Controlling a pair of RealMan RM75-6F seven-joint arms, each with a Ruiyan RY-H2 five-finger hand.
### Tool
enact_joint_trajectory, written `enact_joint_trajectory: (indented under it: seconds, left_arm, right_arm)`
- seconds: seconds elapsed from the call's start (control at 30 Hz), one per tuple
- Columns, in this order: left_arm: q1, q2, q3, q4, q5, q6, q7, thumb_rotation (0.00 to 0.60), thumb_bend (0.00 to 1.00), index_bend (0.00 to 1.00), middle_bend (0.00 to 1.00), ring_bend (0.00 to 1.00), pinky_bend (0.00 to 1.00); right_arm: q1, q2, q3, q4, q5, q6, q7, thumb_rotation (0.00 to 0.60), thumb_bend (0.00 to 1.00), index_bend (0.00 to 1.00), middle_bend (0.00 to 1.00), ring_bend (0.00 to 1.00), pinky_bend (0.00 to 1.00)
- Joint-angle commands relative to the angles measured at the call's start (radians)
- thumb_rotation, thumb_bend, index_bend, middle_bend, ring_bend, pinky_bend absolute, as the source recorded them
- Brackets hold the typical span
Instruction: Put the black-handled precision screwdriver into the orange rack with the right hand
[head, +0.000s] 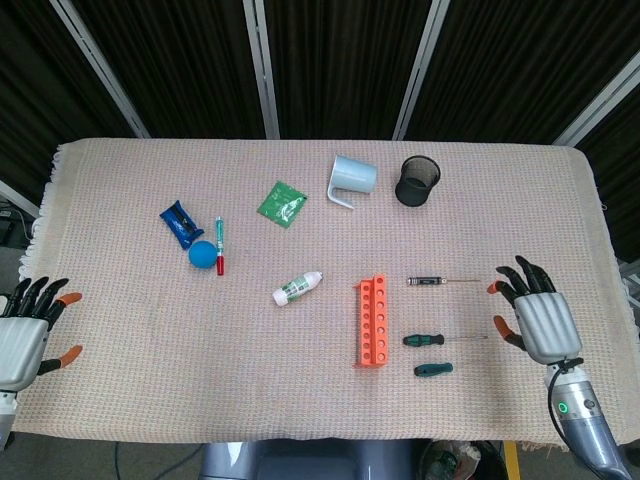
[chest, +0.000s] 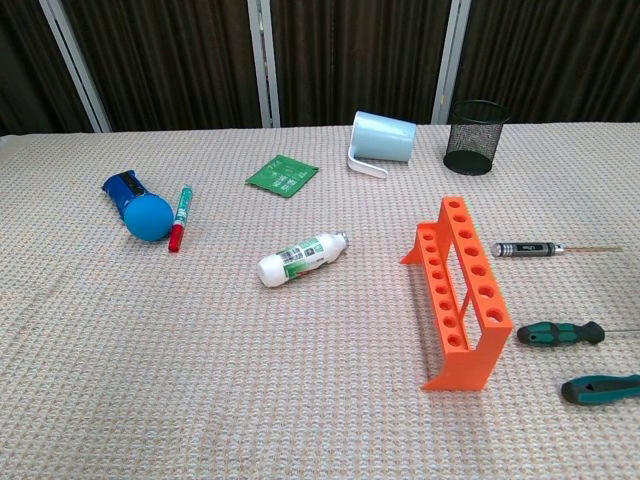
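The black-handled precision screwdriver (head: 430, 282) (chest: 528, 249) lies flat on the cloth just right of the orange rack (head: 371, 322) (chest: 460, 290), its thin shaft pointing right. The rack stands upright with its rows of holes bare. My right hand (head: 535, 314) hovers open, fingers spread, to the right of the screwdriver's tip and apart from it. My left hand (head: 25, 331) is open at the table's left edge, holding nothing. Neither hand shows in the chest view.
Two green-handled screwdrivers (head: 424, 340) (head: 432, 369) lie below the black one, between rack and right hand. A white bottle (head: 298, 288), blue ball (head: 202, 254), red-green marker (head: 219, 245), blue packet (head: 181, 222), green sachet (head: 282, 203), pale blue cup (head: 351, 178) and black mesh cup (head: 417, 180) lie farther off.
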Motion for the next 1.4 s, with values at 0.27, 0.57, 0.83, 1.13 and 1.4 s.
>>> enact_joint_trajectory:
  seconds: [0.27,0.57,0.83,1.13,1.4]
  left_arm:
    - [-0.012,0.019,-0.008,-0.017,0.007,0.000,0.011,0.600,0.15,0.25,0.09,0.04,0.00]
    - [-0.027,0.025,-0.015,-0.025,0.002,-0.013,0.014,0.600,0.15,0.24,0.09,0.03,0.00]
    - [-0.028,0.023,-0.013,-0.012,-0.006,-0.014,0.003,0.600,0.15,0.24,0.09,0.03,0.00]
    - [-0.029,0.022,-0.011,-0.004,-0.005,-0.013,-0.005,0.600,0.15,0.24,0.09,0.03,0.00]
    - [-0.031,0.025,-0.014,-0.007,-0.001,-0.005,-0.005,0.600,0.15,0.24,0.09,0.03,0.00]
  right_arm:
    - [0.149,-0.026,0.071,-0.007,0.130,-0.194,-0.072,0.600,0.29,0.37,0.19,0.01,0.13]
    - [0.356,-0.125,0.102,0.055,0.430,-0.401,-0.416,0.600,0.29,0.33,0.15,0.00,0.08]
    - [0.464,-0.235,0.079,0.152,0.600,-0.390,-0.583,0.600,0.30,0.36,0.16,0.00,0.08]
    - [0.516,-0.293,0.051,0.219,0.692,-0.372,-0.657,0.600,0.30,0.38,0.16,0.00,0.07]
    - [0.556,-0.342,0.009,0.292,0.756,-0.355,-0.737,0.600,0.31,0.40,0.16,0.00,0.06]
